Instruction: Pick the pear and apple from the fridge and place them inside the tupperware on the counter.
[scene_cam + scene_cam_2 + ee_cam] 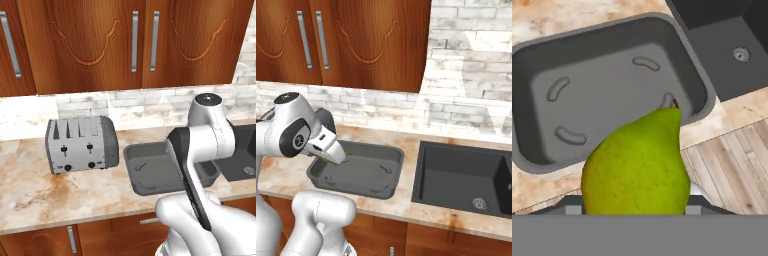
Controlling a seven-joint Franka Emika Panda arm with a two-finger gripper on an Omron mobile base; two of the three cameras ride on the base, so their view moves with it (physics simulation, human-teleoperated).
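Gripping the pear (637, 165), tool (338, 157) angled down over tupperware (383, 189)

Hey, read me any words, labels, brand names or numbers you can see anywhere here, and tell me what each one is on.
None: no readable text in any view.
The toaster has levers and knobs on its front, with no legible markings.
The tupperware, the pear and the sink carry no lettering.

The pear (637, 167) hides the claw's fingertips and part of the tupperware (542, 75).
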